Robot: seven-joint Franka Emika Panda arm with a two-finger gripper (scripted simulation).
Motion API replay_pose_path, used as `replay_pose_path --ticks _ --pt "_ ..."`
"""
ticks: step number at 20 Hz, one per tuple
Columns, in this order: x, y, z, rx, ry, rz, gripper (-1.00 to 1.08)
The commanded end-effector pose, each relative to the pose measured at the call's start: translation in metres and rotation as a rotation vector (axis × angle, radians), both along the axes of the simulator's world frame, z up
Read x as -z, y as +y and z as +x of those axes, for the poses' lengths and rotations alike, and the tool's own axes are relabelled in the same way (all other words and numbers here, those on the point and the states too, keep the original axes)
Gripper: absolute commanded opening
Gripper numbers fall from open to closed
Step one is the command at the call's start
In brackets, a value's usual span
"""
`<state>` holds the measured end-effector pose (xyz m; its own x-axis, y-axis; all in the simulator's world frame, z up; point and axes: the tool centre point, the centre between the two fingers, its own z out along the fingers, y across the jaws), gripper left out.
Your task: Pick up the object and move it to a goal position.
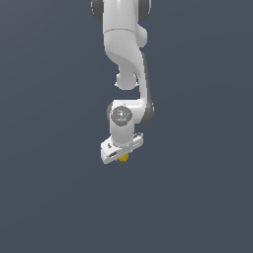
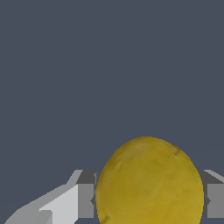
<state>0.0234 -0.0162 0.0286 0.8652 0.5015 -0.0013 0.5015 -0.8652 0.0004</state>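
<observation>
Right up close on the wrist view, the yellow ball [image 2: 149, 183] sits between my 2 fingers [image 2: 85, 200], so my gripper [image 1: 123, 157] is clamped on it. Further out, the exterior view shows my white arm [image 1: 126, 54] hanging straight down over plain dark background, ball poking out underneath.

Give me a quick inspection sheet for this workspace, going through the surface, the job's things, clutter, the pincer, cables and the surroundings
Surface: plain dark grey-blue, no edges or markings seen.
Job's things: yellow-orange ball, roundish, sitting between the pincer's fingers; only a sliver shows under the hand in the exterior view.
Clutter: nothing seen.
Pincer: white pincer with a finger on each side of the ball; contact cannot be judged.
Cables: nothing seen.
Surroundings: nothing seen beyond the white arm.
</observation>
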Motion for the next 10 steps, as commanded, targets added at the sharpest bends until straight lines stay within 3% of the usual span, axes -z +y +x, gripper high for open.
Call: replay_pose_path --ticks 1,10 --pt "-0.001 0.022 -0.005 -0.002 -0.001 0.001 -1.0" --pt "-0.002 0.128 -0.027 -0.003 -0.001 0.001 -1.0"
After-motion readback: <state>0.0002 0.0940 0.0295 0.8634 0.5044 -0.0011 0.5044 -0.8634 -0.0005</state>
